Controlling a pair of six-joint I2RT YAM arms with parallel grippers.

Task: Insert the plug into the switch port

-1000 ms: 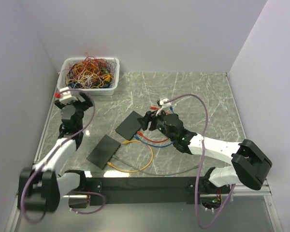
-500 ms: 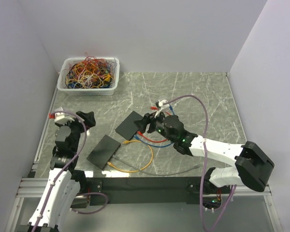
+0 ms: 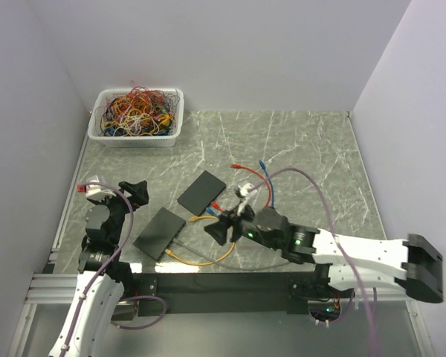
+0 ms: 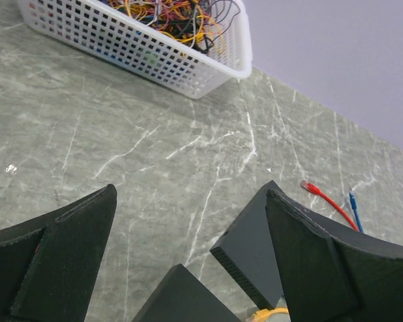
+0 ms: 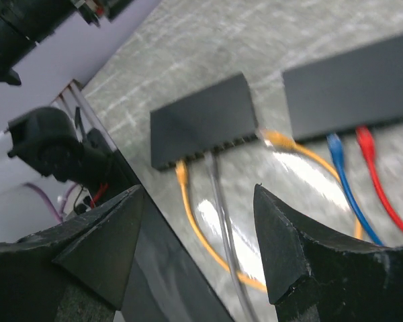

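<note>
**Both grippers empty; loose plugs lie beyond the far switch**

Grippers: two. Both are slack, with nothing between the fingers of either.

Right gripper [image 3: 223,224] [image 5: 198,201]: jaws parted wide and touching nothing. It hangs over the cable loops just in front of the switches. The right arm reaches low from its base at the near right. Its forearm is near level and its wrist points left toward the near switch [image 3: 160,233] [image 5: 201,121] [image 4: 181,298].

Left gripper [image 3: 119,192] [image 4: 191,201]: jaws spread to the full, gripping nothing. The left arm is folded close by the left edge of the table [image 3: 305,149] [image 4: 121,134]. Its wrist is raised, facing across the marble toward the switches and the basket.

Switches: two flat black boxes lying slantwise with a gap between them. The far switch [image 3: 202,191] [image 5: 352,84] [image 4: 255,241] sits just behind and to the right of the near one.

Cables on the table: four.
- Yellow cable [image 3: 227,249] [image 5: 181,176]: loops in front of the near switch, one end at its port face.
- Clear cable [image 5: 218,191]: just beside the yellow, running to the same face.
- Red cable [image 5: 379,191] and blue cable [image 5: 346,188]: side by side, running up to the far switch's front face.

Loose ends beyond the far switch: two. The red plug [image 3: 235,165] [image 4: 309,186] and blue plug [image 3: 262,163] [image 4: 352,199] lie on bare marble beyond the far switch. They are near each other and well apart from both grippers.

Basket [image 3: 137,140] [image 4: 154,60]: one, white mesh, in the back left corner. It is heaped with tangled wires, too many to count.
</note>
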